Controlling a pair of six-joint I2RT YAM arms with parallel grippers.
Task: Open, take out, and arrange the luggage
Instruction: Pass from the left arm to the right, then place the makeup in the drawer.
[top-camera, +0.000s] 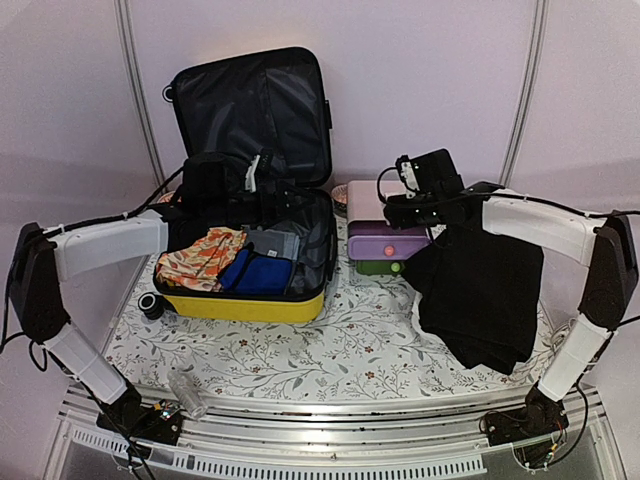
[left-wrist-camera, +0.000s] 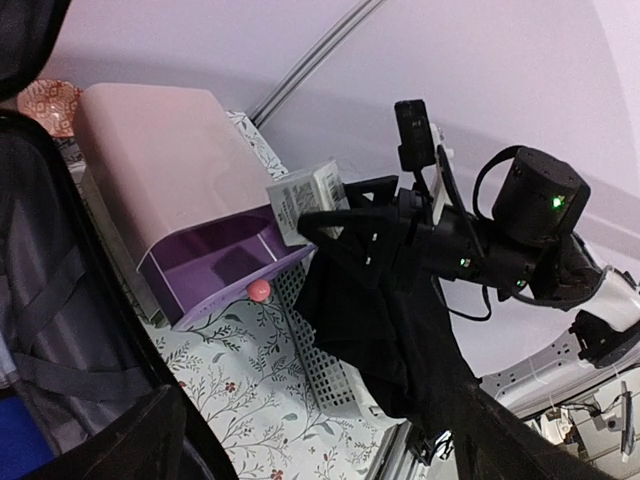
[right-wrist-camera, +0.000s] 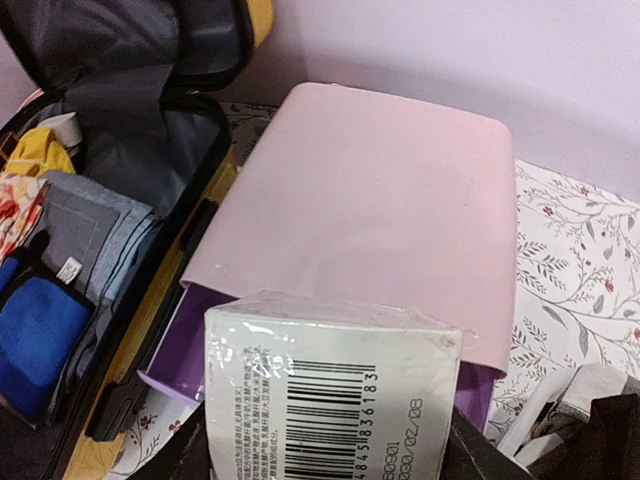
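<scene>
I am counting one yellow suitcase (top-camera: 245, 305). Among the cloths in it I am making out one orange floral piece (top-camera: 200, 258), one blue piece (top-camera: 258, 272), one grey piece (top-camera: 275, 240) and one yellow piece (right-wrist-camera: 40, 150). Outside it I am counting one black garment (top-camera: 480, 295), one white barcoded box (right-wrist-camera: 320, 395), one pink-and-purple drawer box (top-camera: 385, 240), one white mesh basket (left-wrist-camera: 325, 355) and one small black ring (top-camera: 152, 305).
</scene>
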